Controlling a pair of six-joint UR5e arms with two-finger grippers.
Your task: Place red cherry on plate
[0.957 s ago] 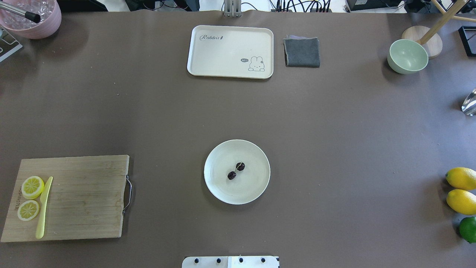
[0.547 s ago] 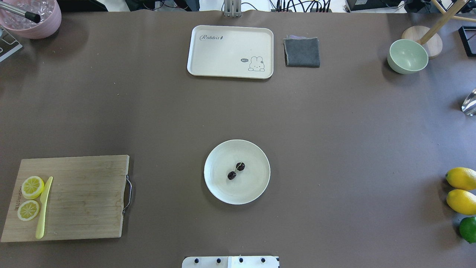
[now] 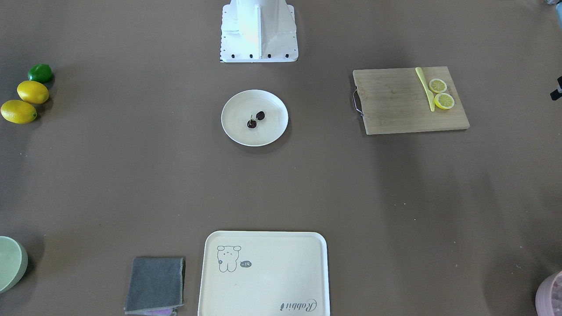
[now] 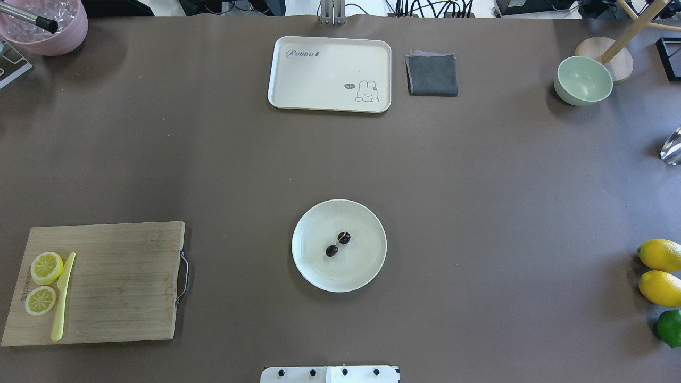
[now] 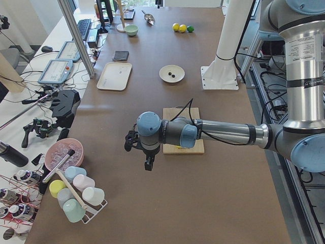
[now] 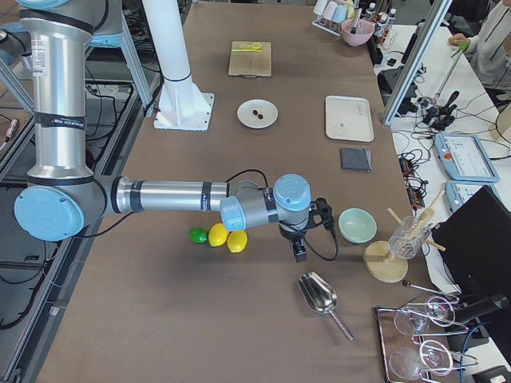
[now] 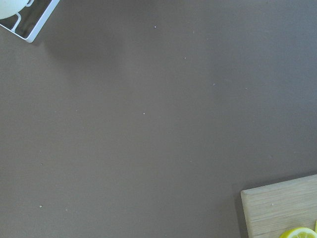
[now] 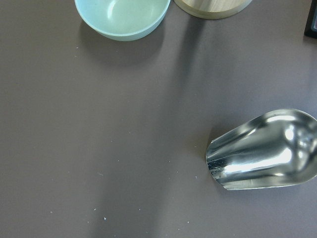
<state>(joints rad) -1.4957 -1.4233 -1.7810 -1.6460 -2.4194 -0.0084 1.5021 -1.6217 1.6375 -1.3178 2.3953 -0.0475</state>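
Up top in the front-facing view, just below the robot base (image 3: 259,39), the two cherries sit near the middle of the plate (image 3: 273,105), with no gripper touching them.

Overhead view agrees. Both little fruits lie inside the rim at lower centre, and no arm is in frame at all.

Left-end view has my left gripper (image 5: 148,163) hanging mid-frame over bare table (image 5: 213,203), near the board (image 5: 172,113) and well apart from the plate higher up. I can't tell from there how far its fingers are spread or whether they hold anything.

Right-end view is the same story. The right gripper (image 6: 299,250) is mid-frame near the lemons (image 6: 218,234), far from the plate, and its opening isn't readable.

Left wrist cam shows table, a rack corner at upper left, and a board corner with a lemon slice at lower right.

Right wrist cam shows a bowl (image 8: 121,15) up top and a scoop (image 8: 262,151) at lower right.

So I'd call the placing done. The only thing left might be parking the arms.
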